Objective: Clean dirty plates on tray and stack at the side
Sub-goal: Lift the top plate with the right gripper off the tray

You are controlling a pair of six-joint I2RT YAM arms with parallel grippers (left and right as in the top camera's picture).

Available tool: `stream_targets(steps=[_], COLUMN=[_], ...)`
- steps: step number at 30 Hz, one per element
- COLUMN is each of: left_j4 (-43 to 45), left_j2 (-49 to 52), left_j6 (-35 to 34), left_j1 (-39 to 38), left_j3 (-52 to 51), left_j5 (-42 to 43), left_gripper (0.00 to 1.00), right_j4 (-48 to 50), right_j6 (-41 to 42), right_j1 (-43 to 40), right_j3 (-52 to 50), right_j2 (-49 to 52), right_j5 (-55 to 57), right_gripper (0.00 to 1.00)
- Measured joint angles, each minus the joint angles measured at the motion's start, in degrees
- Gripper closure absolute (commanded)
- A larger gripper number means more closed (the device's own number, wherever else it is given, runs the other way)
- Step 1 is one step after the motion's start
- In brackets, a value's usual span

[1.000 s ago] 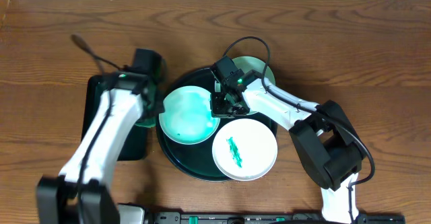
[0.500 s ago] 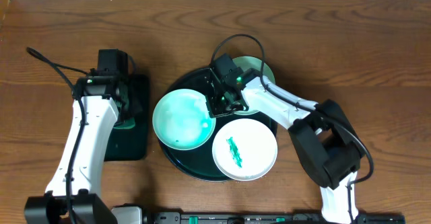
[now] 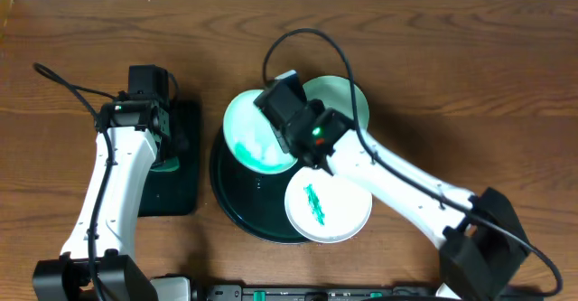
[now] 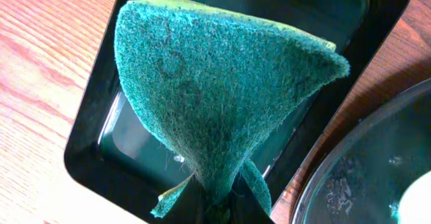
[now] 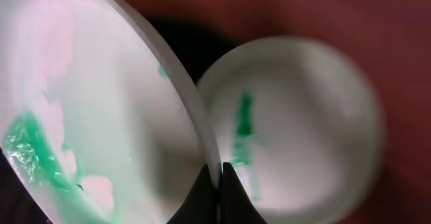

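Now, the left arm [image 3: 117, 192] is stretched up along the left side of the counter [image 3: 470, 57], wrist hanging over the black rectangular tray [image 4: 114, 163]. The left jaws are clenched on a green scouring pad [image 4: 215, 89]: coarse and fibrous, folded into a cone that fans out from the pinch.

Over to the right arm [image 3: 397, 179], which reaches in a long diagonal from the front right corner across the round tray [image 3: 237, 202], a dark, glossy dish with a raised rim. The right jaws are pinched on the rim of the smeared plate [image 3: 248, 134], a smooth white disc with wet teal streaks on its face, held over the back left of the tray and past its rim. It is lifted.

A pale mint plate [image 3: 348, 98] lies at the tray's back right edge. A white plate with a teal scribble [image 3: 328, 202] rests at the front right, overhanging the rim.
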Motion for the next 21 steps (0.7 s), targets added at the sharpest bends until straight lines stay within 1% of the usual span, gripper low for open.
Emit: stream_targets(steps=[6,13,18,21], left_j4=[0.0,0.0,0.0,0.0], left_j2=[0.0,0.0,0.0,0.0], left_j6=[0.2,0.2,0.2,0.2], left_j1=[0.0,0.0,0.0,0.0], left_j3=[0.0,0.0,0.0,0.0], left_j5=[0.0,0.0,0.0,0.0], left_gripper=[0.93,0.93,0.93,0.93], right_j4=[0.1,0.2,0.5,0.6], right_j6=[-3.2,-6.0,-6.6,-6.8], right_j1=[5.9,11.5,13.7,14.1], right_j3=[0.0,0.0,0.0,0.0], right_j2=[-0.9,-0.9,-0.9,-0.9], right_j5=[18.1,35.4,45.0,48.0], right_gripper=[0.99,0.99,0.99,0.99])
